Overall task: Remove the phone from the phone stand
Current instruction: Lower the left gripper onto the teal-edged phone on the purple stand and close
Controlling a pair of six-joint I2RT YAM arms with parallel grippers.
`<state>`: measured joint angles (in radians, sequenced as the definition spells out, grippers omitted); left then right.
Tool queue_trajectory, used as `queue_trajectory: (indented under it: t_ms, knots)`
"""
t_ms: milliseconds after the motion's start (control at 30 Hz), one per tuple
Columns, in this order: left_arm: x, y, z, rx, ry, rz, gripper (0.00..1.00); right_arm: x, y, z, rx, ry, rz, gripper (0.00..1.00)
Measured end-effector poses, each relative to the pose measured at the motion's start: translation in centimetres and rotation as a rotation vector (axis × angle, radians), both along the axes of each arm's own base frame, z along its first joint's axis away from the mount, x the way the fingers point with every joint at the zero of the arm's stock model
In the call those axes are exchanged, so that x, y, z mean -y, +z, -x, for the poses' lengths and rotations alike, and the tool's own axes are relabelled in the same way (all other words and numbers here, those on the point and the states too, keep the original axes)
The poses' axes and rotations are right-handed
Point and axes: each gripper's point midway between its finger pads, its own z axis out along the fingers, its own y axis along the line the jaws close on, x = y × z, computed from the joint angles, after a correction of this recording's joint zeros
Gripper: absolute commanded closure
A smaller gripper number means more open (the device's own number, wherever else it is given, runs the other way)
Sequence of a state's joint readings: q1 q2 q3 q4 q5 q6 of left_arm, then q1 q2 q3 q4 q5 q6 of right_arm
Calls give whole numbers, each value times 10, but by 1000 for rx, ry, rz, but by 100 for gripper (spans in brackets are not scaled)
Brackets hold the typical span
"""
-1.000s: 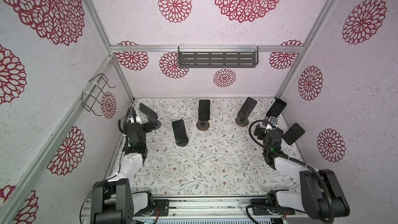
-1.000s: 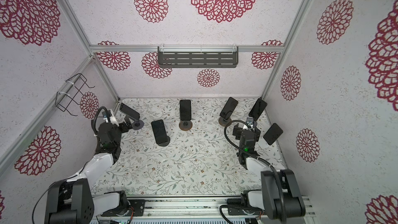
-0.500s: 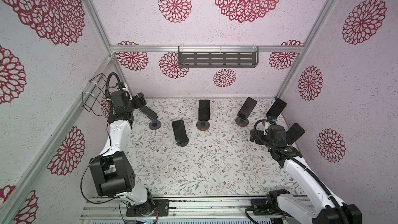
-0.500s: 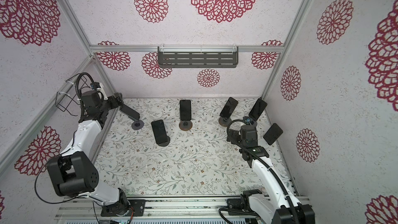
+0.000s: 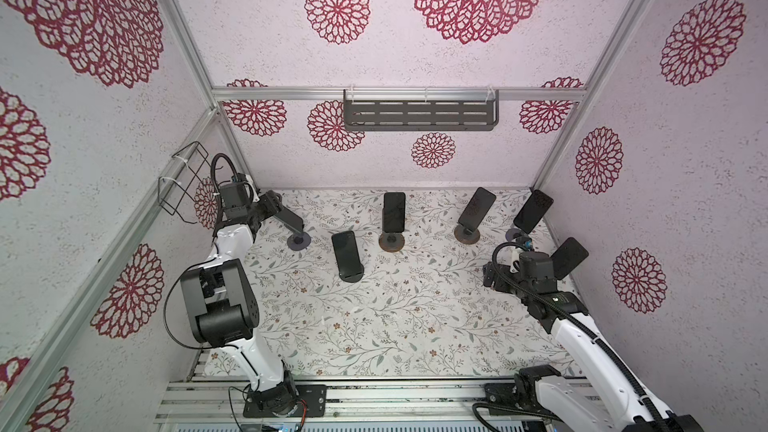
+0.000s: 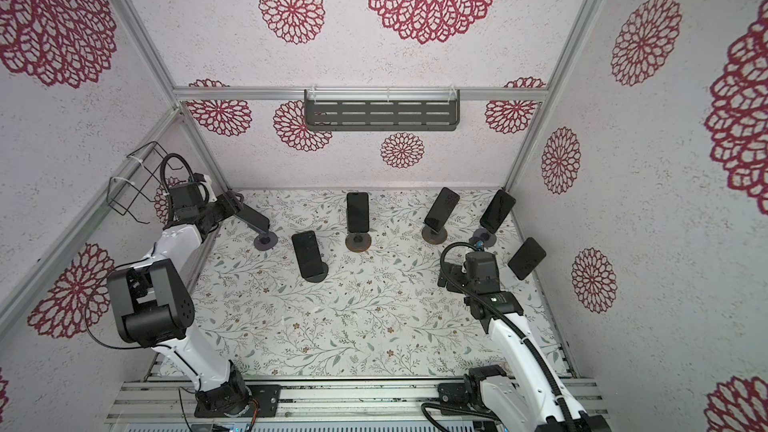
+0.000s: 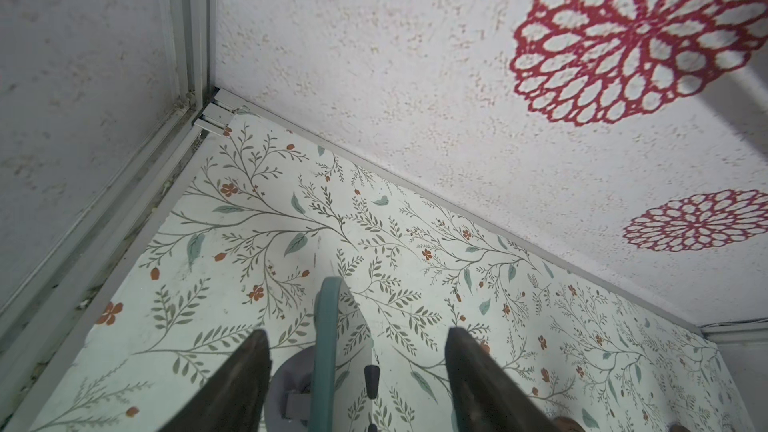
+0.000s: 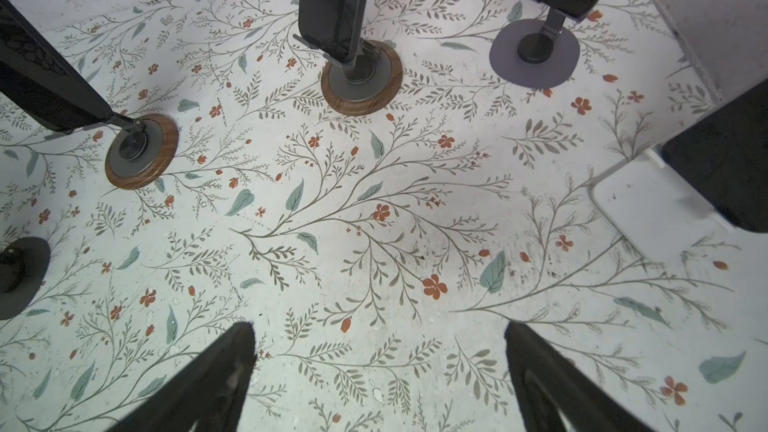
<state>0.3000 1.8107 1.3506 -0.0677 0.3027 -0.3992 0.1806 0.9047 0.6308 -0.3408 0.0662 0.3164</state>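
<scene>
Here, the phone (image 5: 291, 218) to be removed sits tilted on its phone stand (image 5: 299, 241), a grey disc with a short post, at the far left of the table (image 5: 374, 326), close to the left wall. In the left wrist view, the phone's thin teal edge rises between the left fingers (image 7: 249, 367). They stand apart, one on each side of the edge, with a gap on both sides, so they grip nothing.

The task looks barely begun. The grasp is lined up, but closing on the phone, lifting it clear and putting it down all seem left to do.

The right fingers (image 8: 216, 371) are spread wide and empty, well above bare table at the right, midway front to back, well apart from that phone.

In both top views there are six phones, each on its own stand, so six stands. The other five are a black stand (image 5: 351, 275), two wood-rimmed bases (image 5: 391, 243), a second grey disc (image 5: 514, 235) and a white stand (image 8: 648, 205). There are two arms, one wire basket (image 5: 183, 184) on the left wall and one grey shelf (image 5: 419, 116) on the far wall.
</scene>
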Motion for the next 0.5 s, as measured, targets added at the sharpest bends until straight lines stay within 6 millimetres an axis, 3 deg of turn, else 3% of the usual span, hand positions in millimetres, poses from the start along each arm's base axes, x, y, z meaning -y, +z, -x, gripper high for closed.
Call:
queue_trajectory:
  t_ms: [133, 267, 500]
  knots:
    - [-2, -4, -6, -5, 5, 10, 40, 1, 0, 0, 0, -3, 3, 1]
    - [-2, -7, -7, -17, 9, 18, 54, 2, 0, 0, 1, -7, 7, 1]
    - [-4, -11, -14, -53, 3, 25, 53, 3, 0, 0, 3, -15, 13, 1]
